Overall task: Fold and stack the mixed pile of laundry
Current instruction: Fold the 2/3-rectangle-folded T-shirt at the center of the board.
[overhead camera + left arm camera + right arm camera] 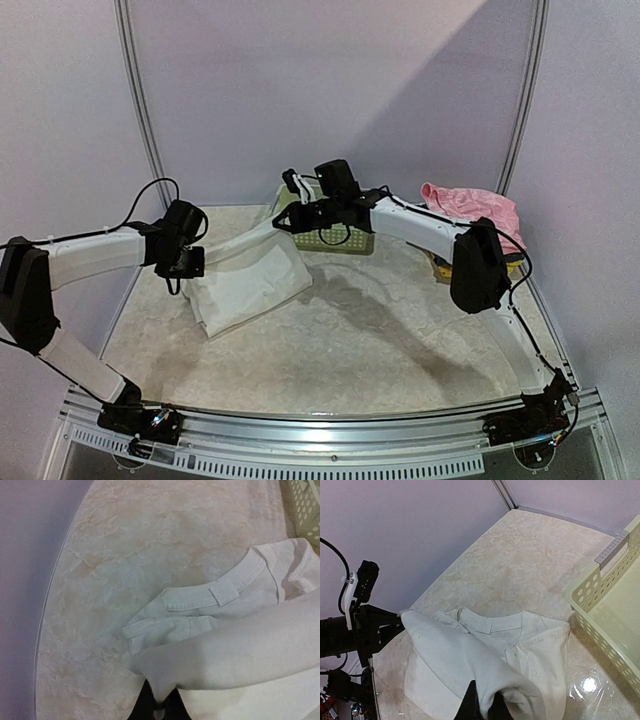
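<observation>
The white garment [250, 282] lies on the marble table left of centre, with one edge lifted and stretched between both grippers. My left gripper [188, 266] is shut on the left end of that raised fold [235, 655]; its jaws [161, 706] pinch the cloth. My right gripper [284, 222] is shut on the other end, cloth bunched between its dark fingers [476, 706]. Below the fold, the garment's collar [200, 597] rests flat on the table. The pink piece [472, 205] is draped over a stack at the far right, away from both grippers.
A pale green lattice basket [342, 238] stands just behind the right gripper, its rim [600, 587] close to the white garment. Folded dark and yellow clothes [442, 268] sit under the pink piece. The left arm [367, 625] shows at the table's curved left edge.
</observation>
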Controlling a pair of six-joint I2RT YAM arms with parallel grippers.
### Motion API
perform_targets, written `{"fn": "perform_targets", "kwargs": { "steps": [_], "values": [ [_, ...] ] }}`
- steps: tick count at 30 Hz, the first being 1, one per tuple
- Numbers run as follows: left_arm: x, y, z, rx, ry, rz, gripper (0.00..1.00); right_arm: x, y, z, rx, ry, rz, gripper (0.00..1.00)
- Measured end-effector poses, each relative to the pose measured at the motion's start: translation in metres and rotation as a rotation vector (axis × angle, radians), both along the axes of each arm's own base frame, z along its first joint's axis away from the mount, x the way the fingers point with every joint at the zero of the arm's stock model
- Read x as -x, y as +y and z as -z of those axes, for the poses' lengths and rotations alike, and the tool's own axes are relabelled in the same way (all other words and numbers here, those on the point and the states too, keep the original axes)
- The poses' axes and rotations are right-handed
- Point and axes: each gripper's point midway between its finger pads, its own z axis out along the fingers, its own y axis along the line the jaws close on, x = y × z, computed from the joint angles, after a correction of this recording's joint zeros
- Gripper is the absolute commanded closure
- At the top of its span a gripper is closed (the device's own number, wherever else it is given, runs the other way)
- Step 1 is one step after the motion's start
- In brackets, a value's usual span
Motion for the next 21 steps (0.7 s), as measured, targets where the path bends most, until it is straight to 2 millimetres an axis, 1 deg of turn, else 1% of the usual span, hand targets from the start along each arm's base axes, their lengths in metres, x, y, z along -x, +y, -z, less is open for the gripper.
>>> {"fn": "perform_targets", "kwargs": {
  "steps": [1,3,7,9,16,17,21],
  "values": [
    [-0.002,0.001,0.001,0.003,0.002,-0.004,1.00,-0.001,0.000,0.001,-0.004,0.002,0.001,0.95],
    [-0.005,0.002,0.003,0.006,0.006,-0.009,1.00,-0.002,0.001,0.003,-0.010,0.003,0.002,0.89],
    [-0.006,0.005,0.008,0.004,0.018,-0.019,1.00,-0.004,0.003,0.000,-0.029,0.001,0.003,0.68],
    [-0.007,0.009,0.014,-0.002,0.034,-0.029,1.00,-0.006,0.002,-0.003,-0.038,-0.004,0.004,0.62],
    [-0.018,0.023,0.039,-0.024,0.104,-0.077,1.00,-0.017,-0.009,-0.002,-0.039,0.005,0.022,0.57],
    [-0.018,0.024,0.041,-0.024,0.108,-0.082,0.98,-0.017,-0.010,-0.002,-0.037,0.006,0.022,0.56],
    [-0.024,0.032,0.041,-0.016,0.107,-0.112,0.82,-0.010,-0.021,0.007,0.001,0.034,0.018,0.54]
  ]
}}
